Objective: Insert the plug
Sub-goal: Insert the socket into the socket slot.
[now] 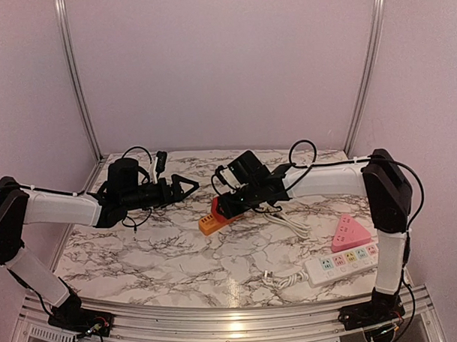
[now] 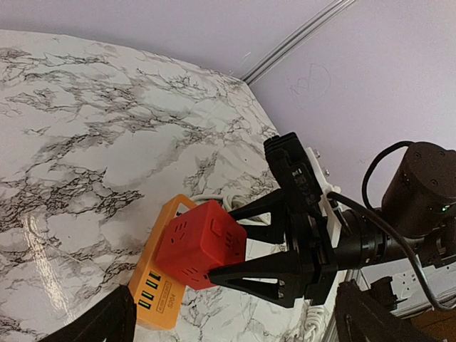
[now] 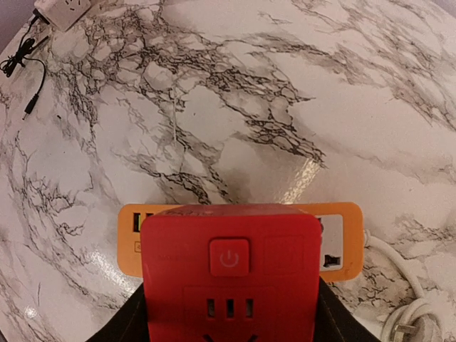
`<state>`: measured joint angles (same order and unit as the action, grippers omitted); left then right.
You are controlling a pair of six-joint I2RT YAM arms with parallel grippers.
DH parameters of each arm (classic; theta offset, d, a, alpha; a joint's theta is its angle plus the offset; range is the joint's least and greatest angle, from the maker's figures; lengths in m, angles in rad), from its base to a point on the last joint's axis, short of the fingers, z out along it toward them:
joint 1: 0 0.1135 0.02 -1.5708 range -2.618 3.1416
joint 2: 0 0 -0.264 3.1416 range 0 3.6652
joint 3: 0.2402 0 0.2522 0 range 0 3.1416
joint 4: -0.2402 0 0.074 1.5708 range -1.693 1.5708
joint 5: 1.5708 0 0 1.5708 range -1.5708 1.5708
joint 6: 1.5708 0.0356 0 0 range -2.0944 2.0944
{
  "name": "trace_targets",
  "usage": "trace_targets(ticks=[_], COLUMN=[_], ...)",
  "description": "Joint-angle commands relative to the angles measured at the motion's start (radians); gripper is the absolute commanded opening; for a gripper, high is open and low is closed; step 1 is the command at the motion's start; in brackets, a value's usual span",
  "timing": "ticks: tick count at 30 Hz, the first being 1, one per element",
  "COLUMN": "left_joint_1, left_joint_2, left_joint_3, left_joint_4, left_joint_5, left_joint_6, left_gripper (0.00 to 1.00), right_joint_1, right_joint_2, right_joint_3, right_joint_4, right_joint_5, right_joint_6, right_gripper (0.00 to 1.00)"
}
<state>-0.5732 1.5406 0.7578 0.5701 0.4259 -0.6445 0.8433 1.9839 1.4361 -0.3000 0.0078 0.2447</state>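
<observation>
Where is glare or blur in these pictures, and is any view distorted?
Top external view: glare spot on the metal rail, and the frame poles lean outward toward the top from perspective. Left wrist view: sharp, with a pale sheen on the marble table. Right wrist view: glare on the marble beyond the orange power strip; the red socket cube looms large yet sharp.

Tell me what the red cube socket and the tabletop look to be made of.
Red cube socket: likely moulded plastic, matte to satin; even colour, rounded edges, soft highlights.
Tabletop: glossy marble-pattern surface, white with dark veins and lamp glare; real stone or a printed laminate cannot be told.
</observation>
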Motion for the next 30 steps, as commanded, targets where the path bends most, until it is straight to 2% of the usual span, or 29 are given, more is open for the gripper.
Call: trace_targets(ticks=[1, 15, 25, 30], left_joint_1=[0.007, 0.017, 0.030, 0.035], left_joint_2=[0.008, 0.004, 0.010, 0.009], left_joint_3=[-0.007, -0.023, -0.038, -0.044], left_joint_4=[-0.009, -0.010, -0.016, -0.016], left_joint_5=[0.010, 0.020, 0.001, -0.004], left_joint_6=[-0.001, -0.021, -0.045, -0.047], left_gripper=[0.99, 0.99, 0.99, 0.99], right_joint_1=[0.004, 0.003, 0.003, 0.003], right_joint_2=[0.039, 0.145, 0.228, 0.279], right_joint_3=[0.055, 0.162, 0.132, 0.170], right_joint_4=[-0.040, -0.287, -0.300, -0.355], right_joint_5=[0.043, 0.076, 0.048, 0.031], right_joint_6=[-0.020, -0.106, -0.113, -0.143], right_gripper=[0.06, 0.03, 0.02, 0.02])
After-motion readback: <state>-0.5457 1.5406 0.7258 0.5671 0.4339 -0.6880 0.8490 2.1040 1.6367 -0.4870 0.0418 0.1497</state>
